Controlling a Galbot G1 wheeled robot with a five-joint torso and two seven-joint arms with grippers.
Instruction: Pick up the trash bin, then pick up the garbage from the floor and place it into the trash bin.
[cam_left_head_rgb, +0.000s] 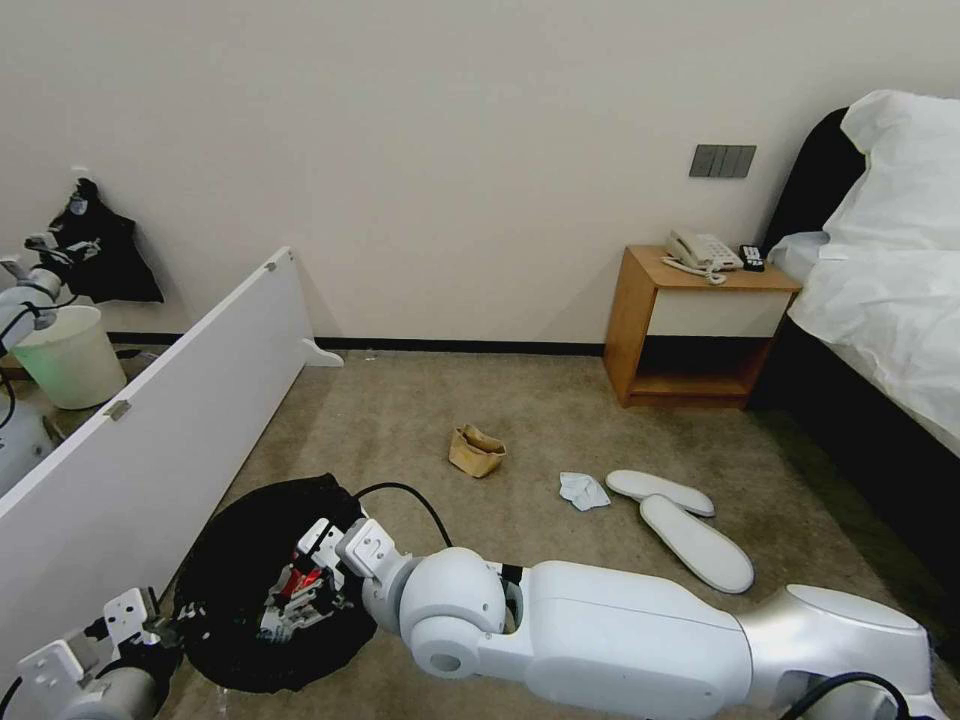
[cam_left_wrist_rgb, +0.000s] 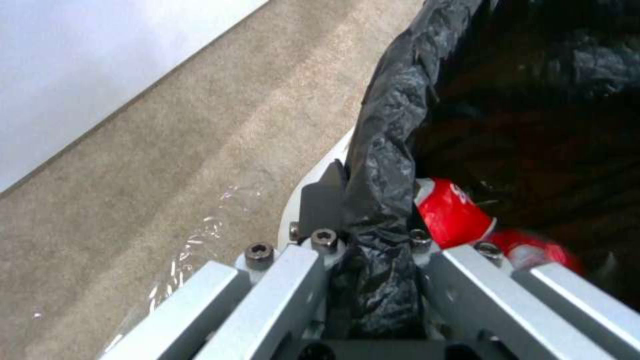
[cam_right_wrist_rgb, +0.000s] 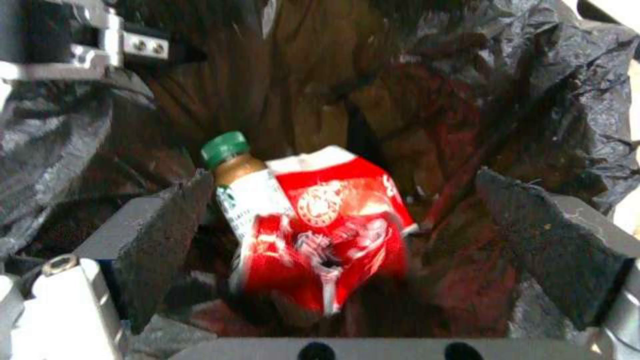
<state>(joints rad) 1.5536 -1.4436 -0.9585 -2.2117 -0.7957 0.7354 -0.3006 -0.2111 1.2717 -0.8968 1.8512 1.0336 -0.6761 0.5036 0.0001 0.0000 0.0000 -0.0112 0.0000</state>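
Crushed red can dropping into the held trash bin

The trash bin (cam_left_head_rgb: 260, 590) is held off the floor (cam_left_head_rgb: 420, 430) beside the white board (cam_left_head_rgb: 150, 420); the left gripper (cam_left_wrist_rgb: 373, 235) is clamped on its bag-lined rim. Over its mouth the right gripper (cam_right_wrist_rgb: 347, 240) has its jaws spread wide, the red-white snack packet (cam_right_wrist_rgb: 327, 230) and green-capped bottle (cam_right_wrist_rgb: 233, 170) lying loose below them. Beyond the bin lie the brown paper bag (cam_left_head_rgb: 476, 451), a tissue (cam_left_head_rgb: 583, 490) and two slippers (cam_left_head_rgb: 680, 525). I judge a deposit is finishing; next calls for lifting clear and reaching the bag.
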